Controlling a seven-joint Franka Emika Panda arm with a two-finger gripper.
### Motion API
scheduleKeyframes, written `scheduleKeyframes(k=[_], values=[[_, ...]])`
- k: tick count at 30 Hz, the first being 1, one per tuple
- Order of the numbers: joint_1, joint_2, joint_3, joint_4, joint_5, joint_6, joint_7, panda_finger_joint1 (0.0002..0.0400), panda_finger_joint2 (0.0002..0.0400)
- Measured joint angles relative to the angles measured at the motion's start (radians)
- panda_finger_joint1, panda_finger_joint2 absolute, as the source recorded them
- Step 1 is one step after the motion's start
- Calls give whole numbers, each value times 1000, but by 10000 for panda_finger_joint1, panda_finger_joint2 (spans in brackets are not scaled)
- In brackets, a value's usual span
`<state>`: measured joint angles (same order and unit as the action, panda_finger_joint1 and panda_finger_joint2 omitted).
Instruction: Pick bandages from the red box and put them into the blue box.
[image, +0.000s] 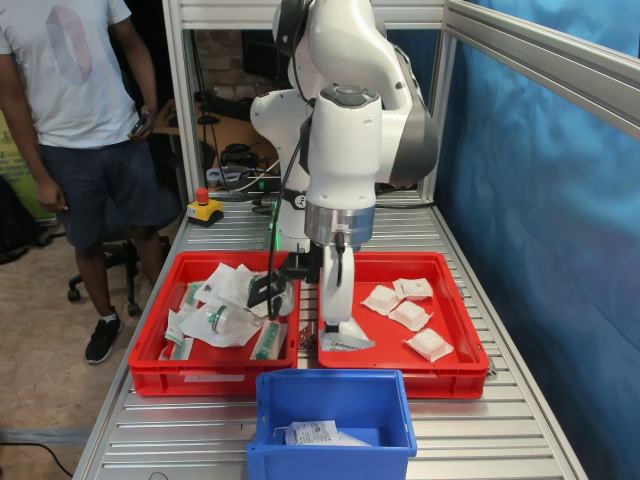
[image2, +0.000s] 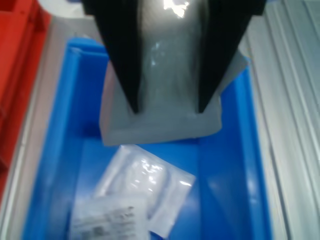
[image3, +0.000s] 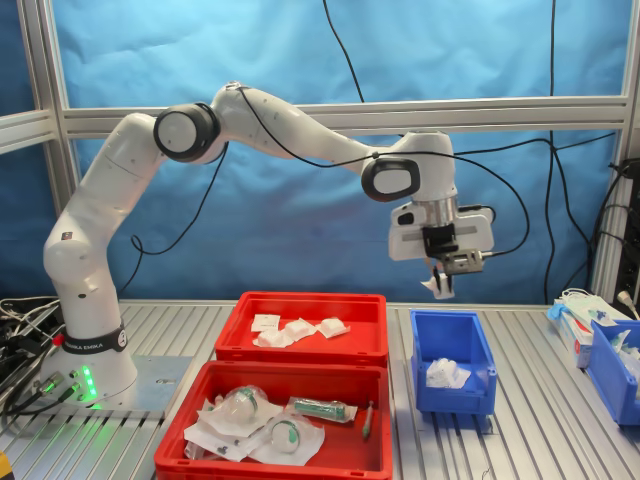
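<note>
My gripper (image2: 167, 107) is shut on a white bandage packet (image2: 160, 122) and holds it above the blue box (image2: 230, 165). Two sealed packets (image2: 145, 180) lie on the blue box's floor. In the second exterior view the gripper (image3: 440, 283) hangs well above the blue box (image3: 450, 395), the held bandage (image3: 436, 291) dangling from its fingers. In the first exterior view the gripper (image: 335, 318) and held bandage (image: 348, 340) show just behind the blue box (image: 330, 465). The red box (image: 400, 375) (image3: 300, 350) keeps several small white bandages (image: 410, 315) (image3: 300, 330).
A twin red crate (image: 165, 370) (image3: 270, 450) of green-marked pouches sits beside the red box. A person (image: 80, 100) stands at the first exterior view's left, near a yellow stop button (image: 205, 208). Another blue crate (image3: 615, 360) stands at the second exterior view's right. Aluminium frame posts surround the table.
</note>
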<state>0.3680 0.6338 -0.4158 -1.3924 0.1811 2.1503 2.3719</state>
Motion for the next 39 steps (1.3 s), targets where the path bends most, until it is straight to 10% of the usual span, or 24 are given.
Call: scheduleKeyframes(k=[14, 39], values=[[-44, 65, -24, 64, 5, 174, 0, 76, 76], [-45, 66, -32, 73, 5, 204, 0, 76, 76]])
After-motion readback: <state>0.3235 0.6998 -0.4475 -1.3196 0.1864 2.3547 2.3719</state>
